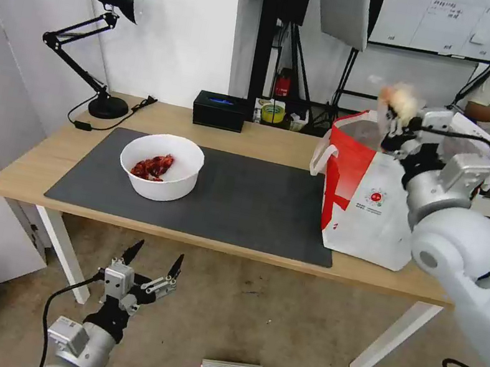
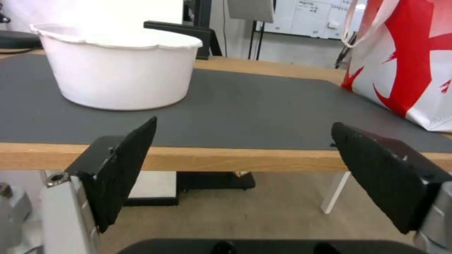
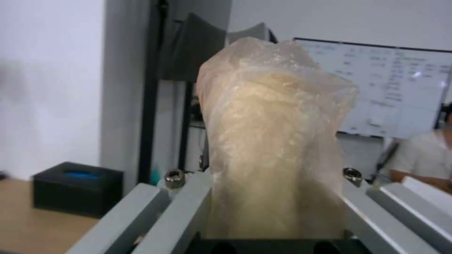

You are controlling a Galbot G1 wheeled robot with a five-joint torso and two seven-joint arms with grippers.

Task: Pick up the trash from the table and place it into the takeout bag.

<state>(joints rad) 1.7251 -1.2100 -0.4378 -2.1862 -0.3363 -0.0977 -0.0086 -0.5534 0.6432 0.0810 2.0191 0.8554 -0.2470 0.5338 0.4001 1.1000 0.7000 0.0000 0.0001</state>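
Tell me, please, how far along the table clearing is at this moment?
In hand: the right gripper holds the clear bag with beige lump above the takeout bag. Left: the white bowl with red scraps sits on the mat. The left gripper waits open in front of the table.

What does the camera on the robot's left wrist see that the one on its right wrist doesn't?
Left wrist: the open left pincer in front of the table edge, the white bowl on the grey mat, the takeout bag.

Right wrist: the right pincer shut on the clear bag with beige lump, raised in the air.

Both: the black box behind.
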